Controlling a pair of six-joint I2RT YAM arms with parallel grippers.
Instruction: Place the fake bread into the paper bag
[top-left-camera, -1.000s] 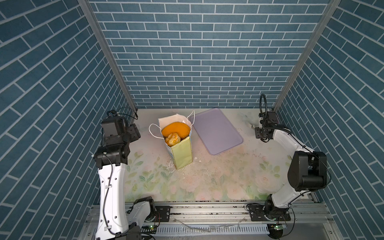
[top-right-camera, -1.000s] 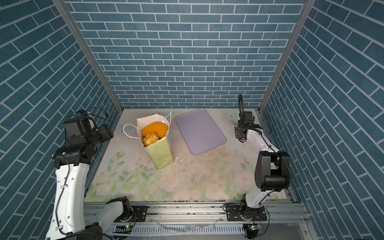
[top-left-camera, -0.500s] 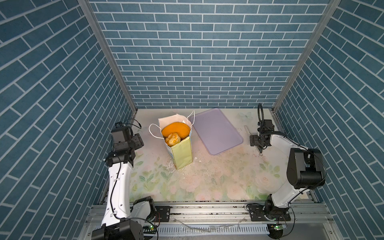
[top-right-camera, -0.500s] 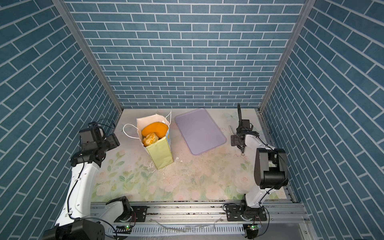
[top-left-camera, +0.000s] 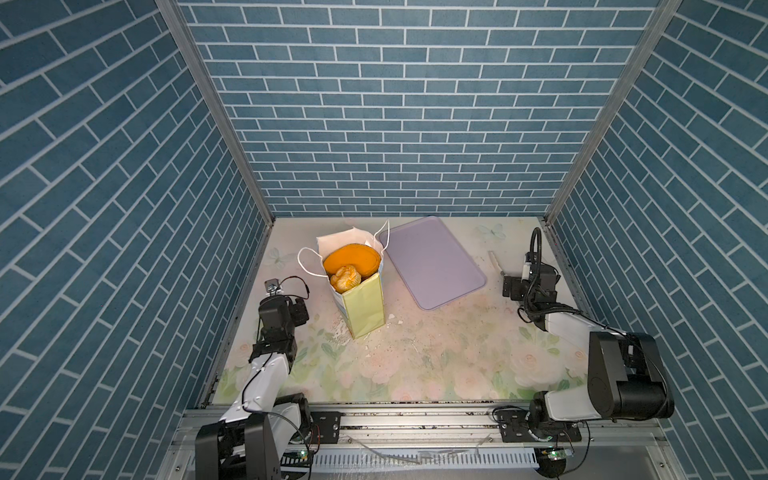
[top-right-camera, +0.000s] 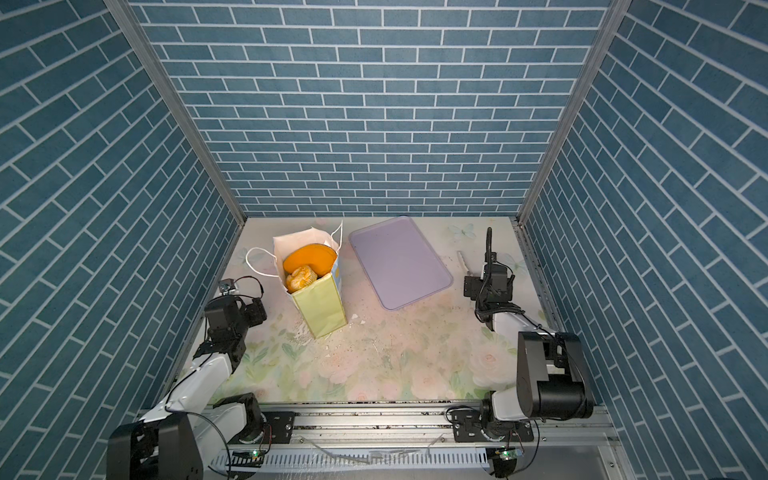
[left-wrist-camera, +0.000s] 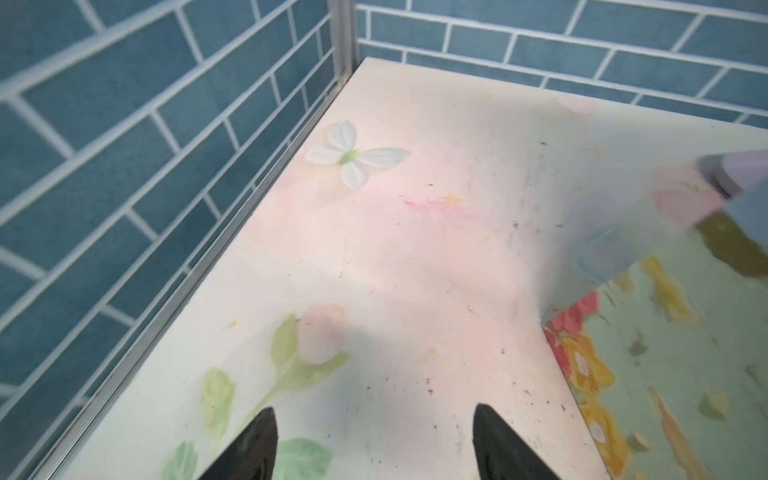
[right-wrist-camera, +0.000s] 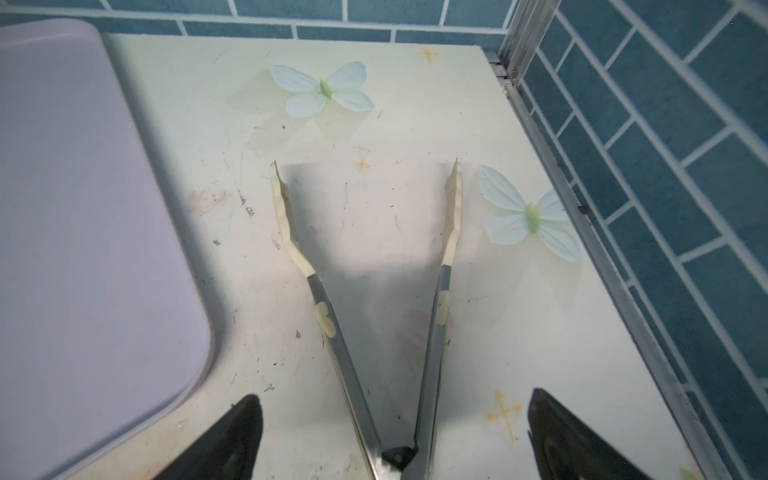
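The paper bag (top-left-camera: 362, 305) (top-right-camera: 321, 309) stands upright left of the table's middle, mouth open. Inside it, fake bread shows at the top: an orange loaf (top-left-camera: 353, 258) (top-right-camera: 311, 257) and a golden bun (top-left-camera: 345, 277) (top-right-camera: 300, 277). My left gripper (left-wrist-camera: 374, 415) (top-left-camera: 300, 312) hangs open and empty low over the table, left of the bag, whose painted face (left-wrist-camera: 685, 353) is close beside it. My right gripper (right-wrist-camera: 395, 405) (top-left-camera: 509, 286) is open near the right wall. No bread lies outside the bag in any view.
Metal tongs (right-wrist-camera: 365, 257) (top-left-camera: 494, 262) (top-right-camera: 461, 259) lie spread on the table, hinge end between my right fingers without touching them. A lavender tray (top-left-camera: 432, 262) (top-right-camera: 399, 262) (right-wrist-camera: 83, 208) lies bare right of the bag. Brick walls close three sides.
My right gripper has opened wide and drawn back slightly, and the tongs lie loose on the table. My left arm has dropped from high up to just above the table beside the bag.
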